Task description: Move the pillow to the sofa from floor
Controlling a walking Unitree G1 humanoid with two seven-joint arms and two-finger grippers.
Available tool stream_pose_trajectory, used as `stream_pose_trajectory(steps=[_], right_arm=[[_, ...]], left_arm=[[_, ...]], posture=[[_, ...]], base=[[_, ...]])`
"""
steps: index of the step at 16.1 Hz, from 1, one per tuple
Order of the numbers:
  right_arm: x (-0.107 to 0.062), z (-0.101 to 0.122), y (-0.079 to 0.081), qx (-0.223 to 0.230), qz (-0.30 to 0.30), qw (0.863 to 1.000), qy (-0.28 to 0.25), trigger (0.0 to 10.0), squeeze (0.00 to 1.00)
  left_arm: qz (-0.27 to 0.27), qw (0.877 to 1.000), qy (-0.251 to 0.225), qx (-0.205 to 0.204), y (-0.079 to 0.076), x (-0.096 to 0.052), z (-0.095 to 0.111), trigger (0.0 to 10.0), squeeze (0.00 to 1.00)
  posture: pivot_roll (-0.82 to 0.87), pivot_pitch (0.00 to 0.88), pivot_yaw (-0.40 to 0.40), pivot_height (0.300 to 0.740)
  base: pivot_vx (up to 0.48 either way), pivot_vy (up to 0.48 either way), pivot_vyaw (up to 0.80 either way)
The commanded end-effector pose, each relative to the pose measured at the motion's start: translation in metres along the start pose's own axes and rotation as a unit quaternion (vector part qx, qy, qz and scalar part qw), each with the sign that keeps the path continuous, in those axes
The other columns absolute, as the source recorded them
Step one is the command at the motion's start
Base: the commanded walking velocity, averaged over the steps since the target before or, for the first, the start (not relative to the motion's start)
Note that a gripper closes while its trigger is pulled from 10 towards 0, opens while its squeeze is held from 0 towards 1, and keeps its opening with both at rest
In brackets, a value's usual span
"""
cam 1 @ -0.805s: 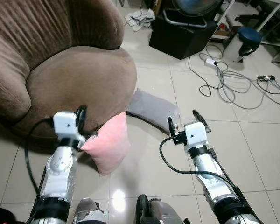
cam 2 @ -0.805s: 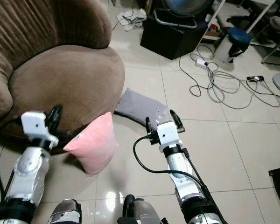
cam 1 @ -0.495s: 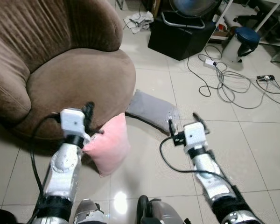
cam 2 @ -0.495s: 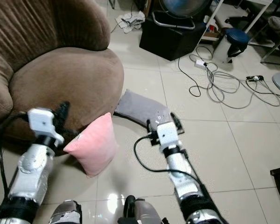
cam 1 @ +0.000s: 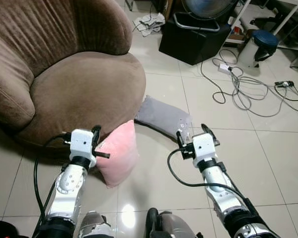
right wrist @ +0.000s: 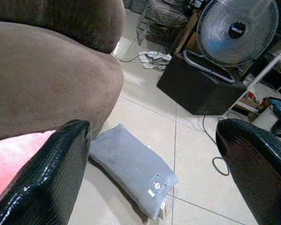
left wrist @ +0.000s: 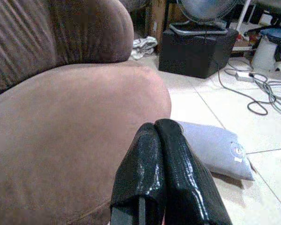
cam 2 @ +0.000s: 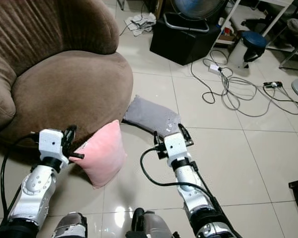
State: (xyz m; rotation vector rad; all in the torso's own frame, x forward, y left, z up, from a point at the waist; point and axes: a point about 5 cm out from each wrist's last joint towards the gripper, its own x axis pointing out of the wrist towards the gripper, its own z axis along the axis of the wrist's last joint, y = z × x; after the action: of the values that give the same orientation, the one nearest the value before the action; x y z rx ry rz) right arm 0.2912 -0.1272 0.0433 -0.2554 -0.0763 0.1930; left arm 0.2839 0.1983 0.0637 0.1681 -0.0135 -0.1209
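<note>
A pink pillow (cam 1: 119, 154) stands on edge on the tiled floor, against the front of the brown sofa (cam 1: 69, 84). A grey pillow (cam 1: 164, 115) lies flat on the floor just beyond it, also seen in the right wrist view (right wrist: 131, 168). My left gripper (cam 1: 96, 137) is at the pink pillow's left corner, touching it; its fingers (left wrist: 155, 129) are pressed shut with nothing seen between them. My right gripper (cam 1: 193, 133) hovers to the right of the pink pillow, near the grey pillow's end, fingers (right wrist: 47, 178) wide open and empty.
A black box carrying a fan (cam 1: 196, 34) stands at the back. Cables and a power strip (cam 1: 238, 84) trail over the floor at right. A pale bin with a blue lid (cam 1: 264, 39) and a crumpled cloth (cam 1: 150, 21) lie further back.
My left arm has dropped lower and shifted right, close against the pink pillow's corner. The right gripper has edged left. Both pillows lie where they were.
</note>
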Motion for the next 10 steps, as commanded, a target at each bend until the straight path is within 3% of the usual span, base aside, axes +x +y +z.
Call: stream_pose_trajectory(steps=[1,6,7,10], right_arm=[[-0.005,-0.006,-0.001,-0.006,0.002,1.0,0.012,10.0,0.0],[-0.011,-0.013,0.003,-0.006,0.006,1.0,0.026,10.0,0.0],[-0.011,-0.013,0.004,-0.011,0.01,1.0,0.026,10.0,0.0],[-0.012,-0.018,0.003,-0.022,0.009,0.999,0.045,10.0,0.0]], left_arm=[[-0.007,1.0,0.019,0.005,-0.005,-0.003,-0.007,10.0,0.0],[-0.005,0.999,0.035,-0.01,-0.006,-0.005,-0.012,10.0,0.0],[0.011,0.999,0.038,-0.017,-0.002,-0.005,-0.014,10.0,1.0],[0.011,0.999,0.035,-0.019,-0.002,-0.006,-0.013,10.0,1.0]], posture=[[0.31,0.184,-0.154,0.74],[0.31,0.189,-0.146,0.74],[0.3,0.191,-0.145,0.74],[0.3,0.191,-0.144,0.74]], base=[[0.0,0.0,0.0],[0.0,0.0,0.0],[0.0,0.0,0.0],[0.0,0.0,0.0]])
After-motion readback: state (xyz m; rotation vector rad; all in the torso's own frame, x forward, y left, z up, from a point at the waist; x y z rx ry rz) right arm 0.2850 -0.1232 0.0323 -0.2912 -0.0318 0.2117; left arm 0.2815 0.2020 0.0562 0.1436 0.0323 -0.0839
